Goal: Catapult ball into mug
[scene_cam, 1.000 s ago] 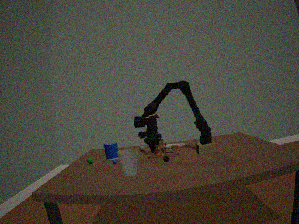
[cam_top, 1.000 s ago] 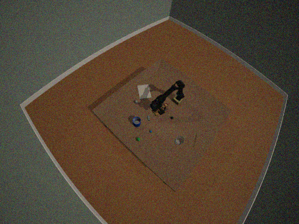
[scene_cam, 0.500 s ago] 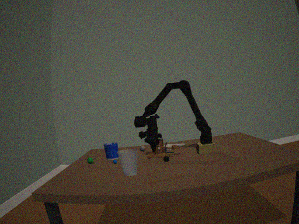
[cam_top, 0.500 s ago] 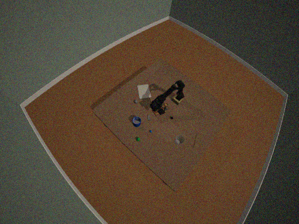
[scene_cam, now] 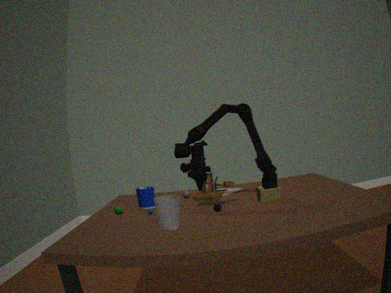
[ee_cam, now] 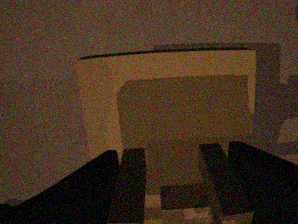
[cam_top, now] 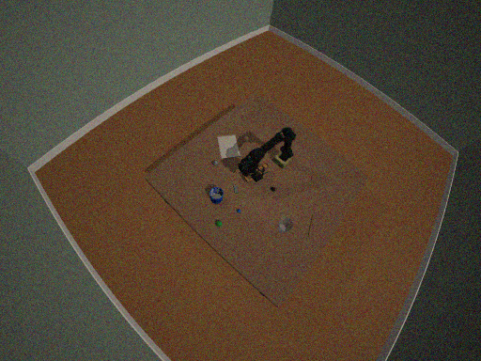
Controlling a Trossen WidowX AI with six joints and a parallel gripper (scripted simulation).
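The wooden catapult (cam_top: 251, 179) (scene_cam: 212, 193) (ee_cam: 100, 103) stands on the table near the arm's base. My gripper (cam_top: 250, 168) (scene_cam: 202, 185) (ee_cam: 173, 156) reaches straight down onto it and is shut on the catapult's frame; the wrist view shows both fingers against its middle bars. The blue mug (cam_top: 216, 194) (scene_cam: 145, 197) stands upright to the left of the catapult. A black ball (cam_top: 272, 189) (scene_cam: 217, 207) lies on the table just in front of the catapult. I cannot tell whether anything lies in the catapult's cup.
A green ball (cam_top: 219, 223) (scene_cam: 118, 209) and a small blue ball (cam_top: 238, 211) (scene_cam: 150, 210) lie near the mug. A pale translucent cup (cam_top: 285, 225) (scene_cam: 168, 212) stands near the front. A white sheet (cam_top: 228, 145) lies behind the catapult. The arm's base (scene_cam: 268, 193) sits to the right.
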